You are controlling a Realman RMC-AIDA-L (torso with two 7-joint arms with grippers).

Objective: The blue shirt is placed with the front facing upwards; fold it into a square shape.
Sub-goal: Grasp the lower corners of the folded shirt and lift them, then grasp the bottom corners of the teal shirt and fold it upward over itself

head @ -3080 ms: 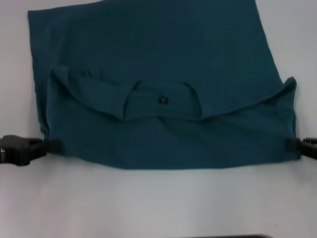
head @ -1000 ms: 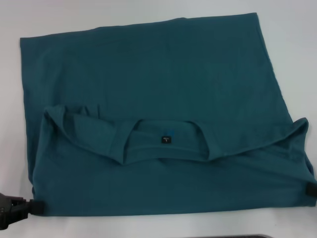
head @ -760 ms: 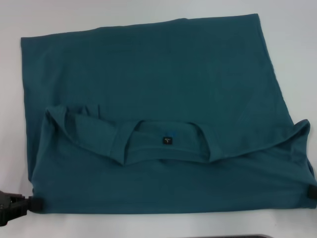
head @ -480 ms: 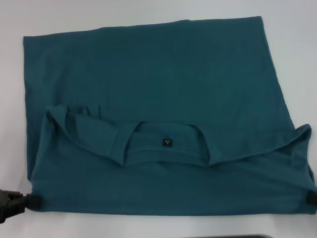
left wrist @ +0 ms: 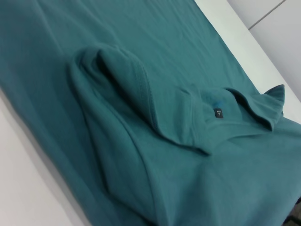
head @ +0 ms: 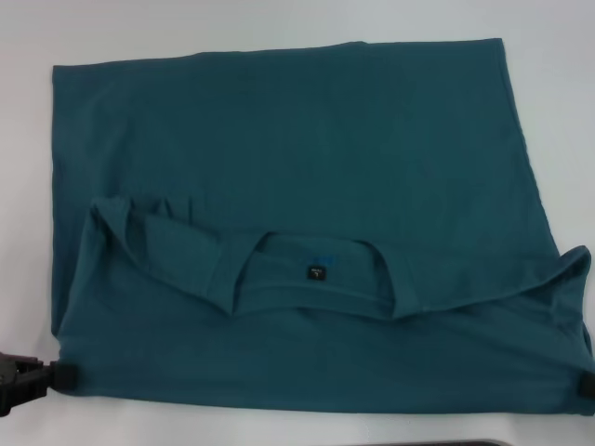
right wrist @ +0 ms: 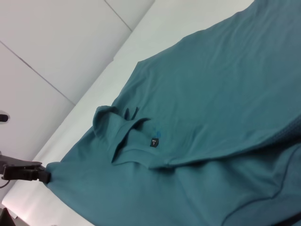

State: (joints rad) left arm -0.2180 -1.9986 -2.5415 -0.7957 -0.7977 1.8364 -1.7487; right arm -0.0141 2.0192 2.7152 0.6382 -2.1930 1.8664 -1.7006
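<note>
Here the blue shirt [head: 307,195] lies spread across the white tabletop [head: 279,427], covering most of it from the far edge down toward the near edge. Its collar end is folded over onto the body, so the ribbed round collar [head: 316,279] with its small dark label [head: 317,273] faces up in the near half, with a plain teal layer behind it. The fold forms a wavy, raised ridge running from the left side to the right side, bunched at both ends. Small white lettering shows on the label.

The left gripper [head: 58,377] sits at the near left corner of the shirt, its fingers clenched on the cloth edge just above the tabletop; the right wrist view shows the same gripper [right wrist: 43,176] pinching that corner. The right gripper [head: 586,385] is at the near right corner, only a small dark part of it visible at the border of the head view, touching the shirt's edge; whether its fingers are closed on the cloth cannot be told.

The near hem between the two grippers runs roughly straight along the near edge of the tabletop.
</note>
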